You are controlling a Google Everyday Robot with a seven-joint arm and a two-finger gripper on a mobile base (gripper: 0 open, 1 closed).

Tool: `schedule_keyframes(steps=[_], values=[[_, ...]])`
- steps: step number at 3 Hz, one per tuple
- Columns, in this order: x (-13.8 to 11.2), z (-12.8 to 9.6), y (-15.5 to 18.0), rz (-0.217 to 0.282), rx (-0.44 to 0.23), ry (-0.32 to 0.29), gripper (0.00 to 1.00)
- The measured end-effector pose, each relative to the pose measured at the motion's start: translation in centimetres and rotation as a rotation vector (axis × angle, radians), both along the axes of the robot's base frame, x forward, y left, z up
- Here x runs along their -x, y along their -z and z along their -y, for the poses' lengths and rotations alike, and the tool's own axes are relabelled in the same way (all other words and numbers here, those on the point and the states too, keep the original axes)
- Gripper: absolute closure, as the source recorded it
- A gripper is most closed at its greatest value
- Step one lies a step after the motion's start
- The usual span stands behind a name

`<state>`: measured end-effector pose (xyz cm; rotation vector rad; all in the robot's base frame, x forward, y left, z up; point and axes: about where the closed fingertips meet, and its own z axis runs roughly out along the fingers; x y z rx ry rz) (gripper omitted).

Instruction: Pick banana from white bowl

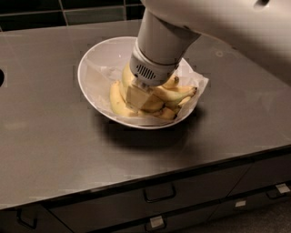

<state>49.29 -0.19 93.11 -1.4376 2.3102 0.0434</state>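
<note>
Banana (175,94) is in the bowl (93,57), in its right half, lying on top of the bunch. Its stem points at the bowl's right rim and ends in a dark tip just above the wrap (201,84). Its body curves back toward the bowl centre and runs in under the gripper housing.

Gripper (138,98) is down inside the bowl, about at its centre, sunk in among the fruit. Only a pale block of it shows, below the vented grey collar of the wrist, right against the banana's left end. It's about half open and closing; whether it has hold of anything: can't tell, since the wrist and the bunch cover it.

Arm (166,38), white, enters from above the bowl's far right and slopes down over its back rim, hiding the rear of the bunch.

Other bananas (117,101): one thick curved one left of the gripper, along the bowl's front-left wall. A few smaller ones are packed under and in front of the banana, at the bowl's front right.

The wrap lines the bowl, crinkled, with one corner sticking out past the right rim. The bowl's left inner wall is bare apart from the wrap.

The bowl sits on a dark grey counter (54,136), toward its back. Drawers (159,195) with handles run below the counter's front edge, and dark tiles (45,13) are behind the bowl.
</note>
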Motion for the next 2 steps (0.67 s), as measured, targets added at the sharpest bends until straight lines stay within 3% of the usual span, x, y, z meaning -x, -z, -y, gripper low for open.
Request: schedule_keyframes(steps=[2], values=[[0.00, 0.00, 0.00, 0.000, 0.000, 0.000, 0.94]])
